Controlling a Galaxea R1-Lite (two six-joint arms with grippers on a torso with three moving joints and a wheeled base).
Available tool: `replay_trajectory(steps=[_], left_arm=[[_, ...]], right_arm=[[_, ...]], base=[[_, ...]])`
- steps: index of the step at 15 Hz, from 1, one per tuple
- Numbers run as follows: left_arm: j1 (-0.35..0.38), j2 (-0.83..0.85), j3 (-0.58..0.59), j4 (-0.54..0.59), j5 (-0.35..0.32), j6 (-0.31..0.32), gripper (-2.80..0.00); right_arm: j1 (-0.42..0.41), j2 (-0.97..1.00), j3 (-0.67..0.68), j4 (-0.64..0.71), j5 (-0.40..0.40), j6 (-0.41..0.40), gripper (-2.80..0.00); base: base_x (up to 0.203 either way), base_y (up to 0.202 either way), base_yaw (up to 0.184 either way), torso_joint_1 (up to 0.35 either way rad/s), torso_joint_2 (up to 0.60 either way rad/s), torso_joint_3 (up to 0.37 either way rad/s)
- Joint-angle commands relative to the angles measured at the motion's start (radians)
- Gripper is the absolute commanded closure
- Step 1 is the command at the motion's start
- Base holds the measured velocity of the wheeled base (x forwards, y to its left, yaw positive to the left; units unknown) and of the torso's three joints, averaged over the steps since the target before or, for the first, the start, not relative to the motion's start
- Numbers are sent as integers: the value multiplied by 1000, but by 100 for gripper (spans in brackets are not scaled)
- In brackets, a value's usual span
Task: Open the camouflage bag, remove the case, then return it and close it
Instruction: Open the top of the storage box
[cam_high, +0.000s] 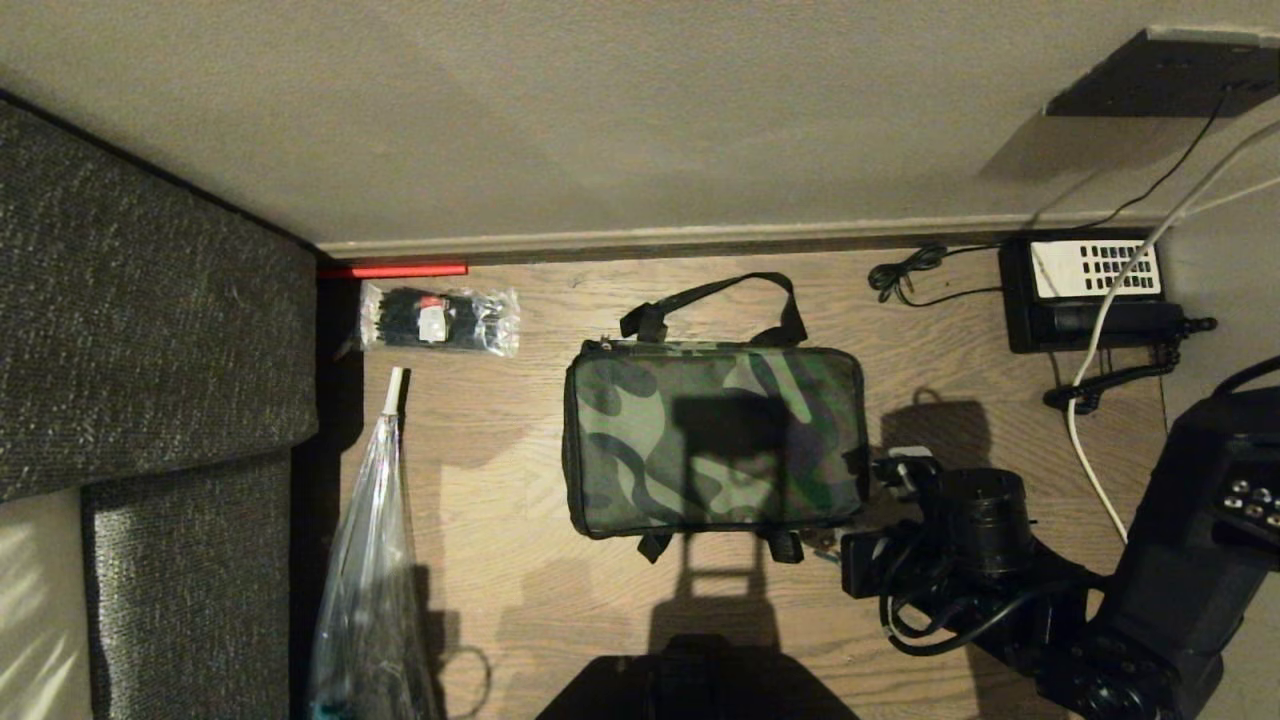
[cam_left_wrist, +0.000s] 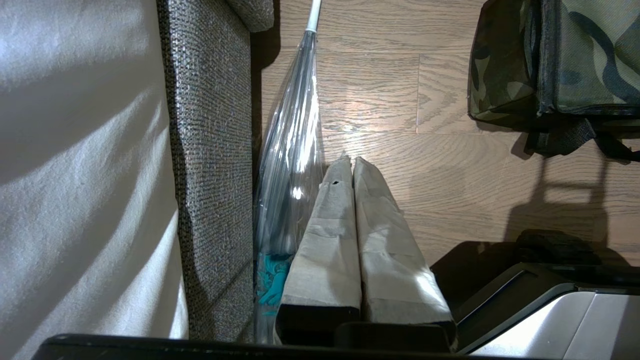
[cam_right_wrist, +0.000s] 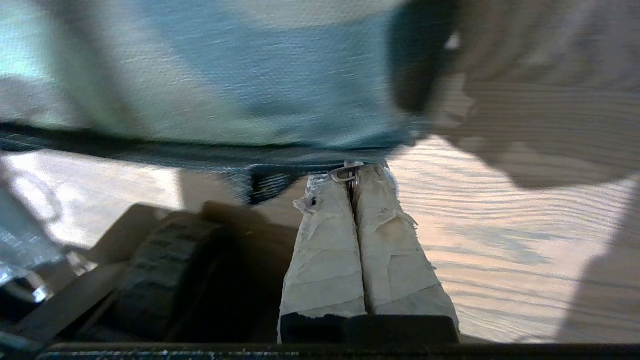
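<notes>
We see the camouflage bag (cam_high: 714, 440) lying flat on the wooden floor (cam_high: 500, 560), its lid down and the zip line shut as far as the head view shows, so we cannot tell from here whether this is the opening zip run or the closing one. The case is not in sight anywhere; we judge it sits inside the bag.

The right gripper (cam_right_wrist: 354, 176) is at the bag's lower right corner, and its taped fingers (cam_right_wrist: 325, 250) are clenched on a small metal zipper pull (cam_right_wrist: 345, 173) at the black edge trim. We read this as a zip stroke in hand, with either the whole task or only the last bit of closing left.

The left gripper (cam_left_wrist: 350, 162) hangs parked off to the side, above the floor beside a clear folded umbrella (cam_left_wrist: 292, 150), its 2 fingers pressed together on nothing.

The bag's long axis runs left to right across the head view, parallel to the wall's skirting board (cam_high: 700, 240). Its 2 black webbing handles (cam_high: 715, 300) splay out, 1 toward the wall, 1 toward us
</notes>
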Motion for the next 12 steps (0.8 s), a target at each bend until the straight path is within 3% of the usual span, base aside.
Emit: replay_trajectory(steps=[1, 12], left_arm=[[1, 0, 3, 0, 0, 0, 0], [1, 0, 3, 0, 0, 0, 0]], right_arm=[[-27, -3, 1, -3, 1, -2, 0], [-75, -20, 7, 3, 1, -18, 0]], base=[[0, 0, 0, 0, 0, 0], [0, 0, 0, 0, 0, 0]])
